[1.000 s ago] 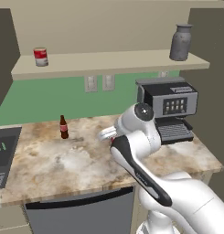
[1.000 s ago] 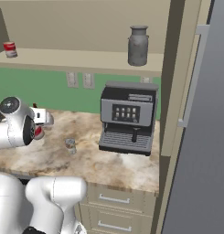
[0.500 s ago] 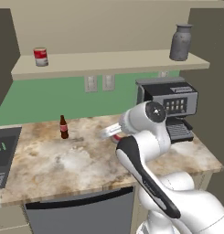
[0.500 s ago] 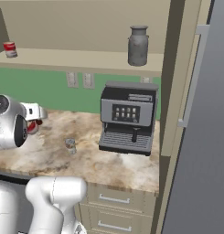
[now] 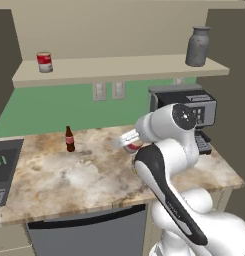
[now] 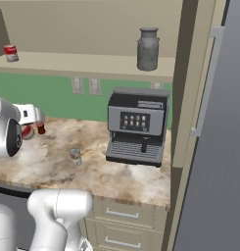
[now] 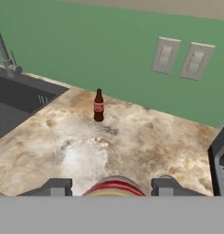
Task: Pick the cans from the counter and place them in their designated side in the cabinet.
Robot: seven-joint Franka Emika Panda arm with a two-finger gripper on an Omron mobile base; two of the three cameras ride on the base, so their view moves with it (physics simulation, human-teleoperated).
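One can (image 5: 44, 62) with a red-and-white label stands at the left end of the cabinet (image 5: 124, 66) shelf board; in the right base view this can (image 6: 11, 52) shows at the far left. My gripper (image 5: 127, 142) hangs above the middle of the counter (image 5: 89, 175), shut on a second can (image 5: 132, 146) with a red band. In the hand view that can (image 7: 114, 187) sits between the two fingertips (image 7: 55, 186) of the gripper (image 7: 109, 186). The held can (image 6: 27, 132) shows as a red patch beside my arm.
A slim brown bottle (image 7: 98, 105) stands near the green wall. A grey jug (image 5: 198, 46) is at the shelf's right end, with a coffee machine (image 6: 137, 126) below it. A sink (image 7: 17, 98) lies to the left. A small greyish cylinder (image 6: 75, 156) stands on the counter.
The gripper has risen a little with the can in it, and the arm's elbow has drawn back from the coffee machine. Nothing else has moved.
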